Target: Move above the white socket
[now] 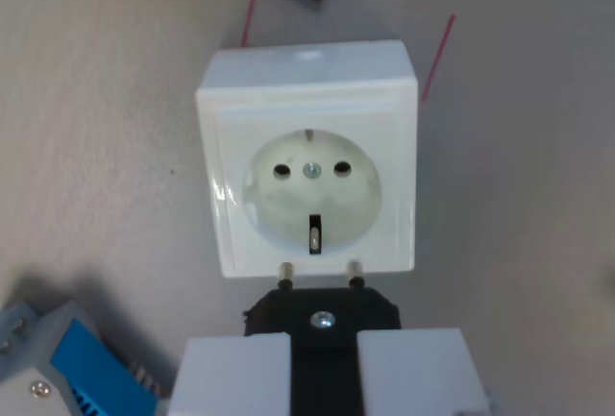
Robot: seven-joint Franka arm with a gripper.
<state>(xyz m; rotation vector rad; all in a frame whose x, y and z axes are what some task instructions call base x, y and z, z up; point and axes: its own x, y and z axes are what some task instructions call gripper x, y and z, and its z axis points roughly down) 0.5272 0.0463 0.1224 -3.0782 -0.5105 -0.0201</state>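
Grey desk [96, 147]; socket [307, 161] just ahead; my jaws clamp a black plug [322, 318]. Approach ongoing; I centre next.

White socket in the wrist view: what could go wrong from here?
1. The black plug held in the tool has its two pins right at the white socket's lower edge, not over the holes. Descending now would likely hit the frame.
2. A grey-and-blue part sits close at the wrist view's lower left. A sideways correction might clip it.
3. The socket looks unfastened and may slide if nudged.
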